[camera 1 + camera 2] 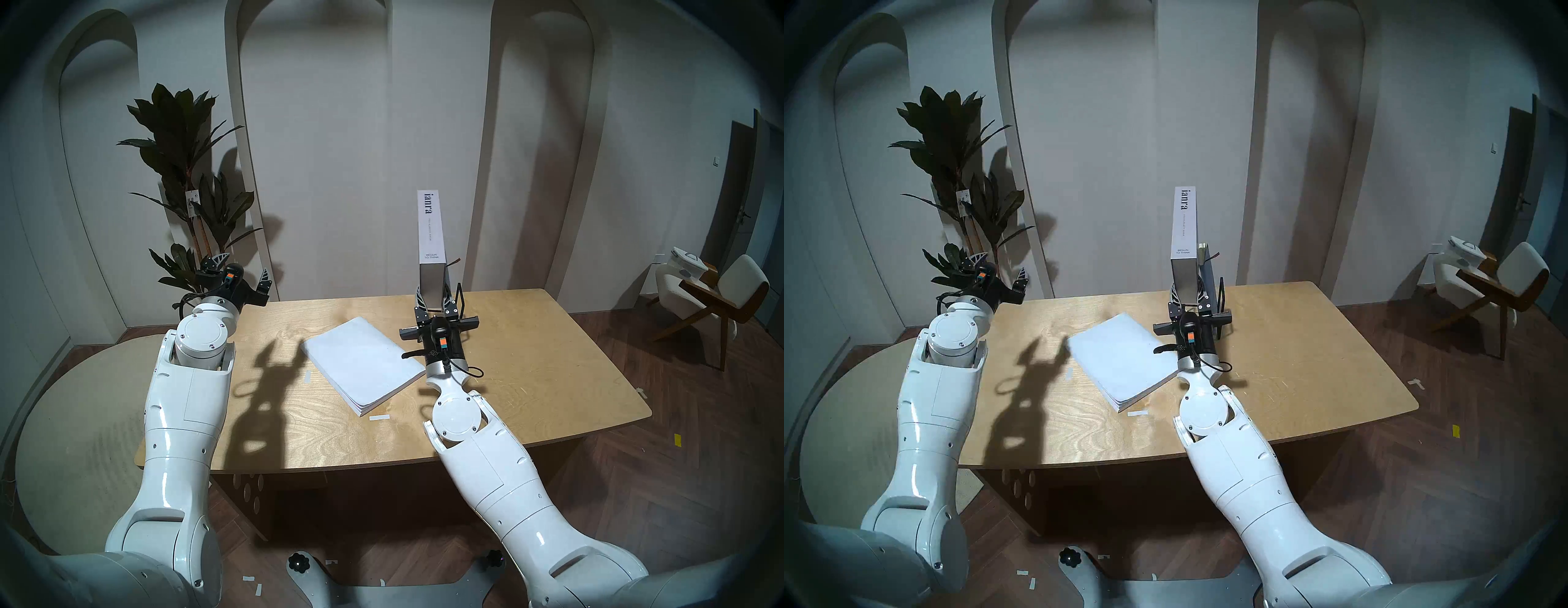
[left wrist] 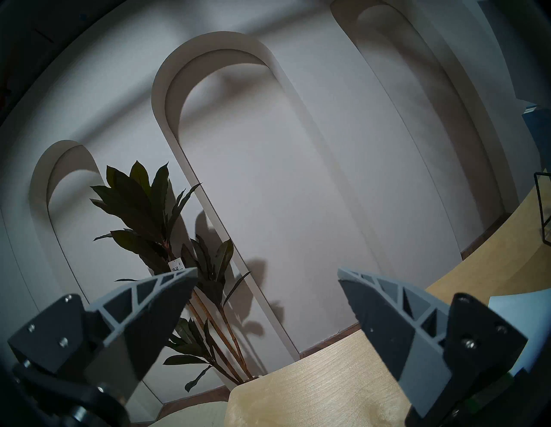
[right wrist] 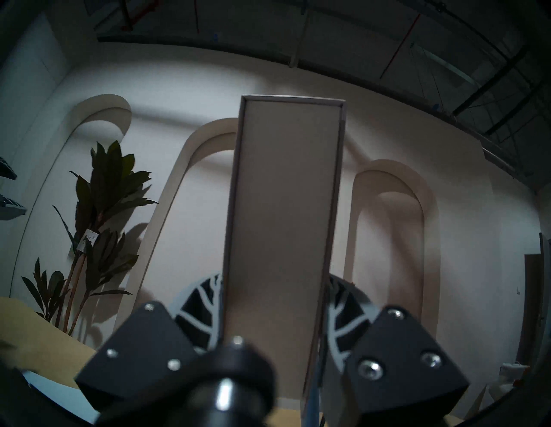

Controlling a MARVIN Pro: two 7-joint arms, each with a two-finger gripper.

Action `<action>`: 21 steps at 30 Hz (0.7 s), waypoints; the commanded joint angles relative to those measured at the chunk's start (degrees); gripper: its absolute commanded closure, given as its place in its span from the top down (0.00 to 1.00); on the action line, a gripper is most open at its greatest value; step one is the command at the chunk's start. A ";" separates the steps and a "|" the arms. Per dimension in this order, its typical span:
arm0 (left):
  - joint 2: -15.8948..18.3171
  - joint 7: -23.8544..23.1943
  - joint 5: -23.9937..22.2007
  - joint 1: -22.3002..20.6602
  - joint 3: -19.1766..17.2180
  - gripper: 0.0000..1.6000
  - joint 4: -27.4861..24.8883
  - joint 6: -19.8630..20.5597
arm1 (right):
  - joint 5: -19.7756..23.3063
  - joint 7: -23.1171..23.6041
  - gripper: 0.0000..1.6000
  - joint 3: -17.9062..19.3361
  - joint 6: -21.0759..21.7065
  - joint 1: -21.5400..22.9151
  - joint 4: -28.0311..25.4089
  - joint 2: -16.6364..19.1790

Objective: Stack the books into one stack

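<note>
My right gripper (image 1: 432, 297) is shut on the lower end of the thick white-grey "ianra" book (image 1: 432, 229). It holds the book upright over the table's far side, spine toward me. In the right wrist view the book (image 3: 283, 208) stands between the fingers (image 3: 202, 301). The large plain white softcover (image 1: 360, 365) lies flat mid-table, left of that arm. A sliver of a thin book with a dark ribbon (image 1: 1204, 254) stands behind the held book, mostly hidden. My left gripper (image 1: 244, 266) is open and empty, raised over the far-left table corner.
A black wire-frame rack (image 1: 460, 297) stands just right of the held book. A potted plant (image 1: 191, 170) stands behind the left corner of the wooden table (image 1: 530, 361). A chair (image 1: 712, 297) is at the far right. White tape strips (image 1: 379, 418) lie on the table.
</note>
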 commanded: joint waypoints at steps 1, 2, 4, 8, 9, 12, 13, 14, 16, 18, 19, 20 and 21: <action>0.13 -0.03 -0.14 -1.19 0.05 1.00 -1.20 -0.30 | -2.48 3.22 0.00 -2.19 0.69 -1.62 -6.84 3.01; 0.13 -0.02 -0.14 -1.19 0.05 1.00 -1.20 -0.30 | -2.72 3.60 0.00 -2.37 0.80 -1.74 -7.11 3.31; 0.14 0.00 -0.15 -1.19 0.07 1.00 -1.19 -0.30 | -3.69 4.63 0.00 -2.71 2.04 -2.70 -9.08 4.51; 0.16 0.04 -0.17 -1.19 0.10 1.00 -1.17 -0.30 | -5.13 6.63 0.00 -3.09 4.08 -3.69 -11.49 6.43; 0.17 0.05 -0.17 -1.19 0.10 1.00 -1.17 -0.30 | -5.47 7.12 0.00 -3.19 4.51 -3.77 -11.68 6.84; 0.18 0.06 -0.19 -1.19 0.12 1.00 -1.18 -0.30 | -5.99 9.10 0.00 -3.42 6.83 -5.00 -14.02 8.29; 0.19 0.07 -0.20 -1.19 0.13 1.00 -1.17 -0.30 | -6.33 9.84 0.00 -3.55 7.87 -5.47 -14.93 8.88; 0.19 0.07 -0.21 -1.19 0.13 1.00 -1.18 -0.30 | -6.72 10.12 0.00 -3.61 8.44 -5.72 -15.39 9.21; 0.20 0.08 -0.22 -1.18 0.15 1.00 -1.19 -0.30 | -6.82 11.52 0.00 -3.71 10.27 -6.54 -16.90 9.94; 0.22 0.08 -0.24 -1.18 0.16 1.00 -1.21 -0.30 | -8.37 11.91 0.00 -3.82 11.91 -7.05 -18.08 10.84; 0.22 0.08 -0.25 -1.18 0.16 1.00 -1.21 -0.29 | -8.06 13.09 0.00 -3.87 13.14 -7.51 -18.97 11.28; 0.23 0.08 -0.26 -1.18 0.17 1.00 -1.22 -0.29 | -8.77 13.16 0.00 -3.88 13.85 -7.73 -19.50 11.64; 0.24 0.08 -0.27 -1.17 0.17 1.00 -1.23 -0.29 | -9.46 14.04 0.00 -3.98 15.35 -8.13 -20.60 12.38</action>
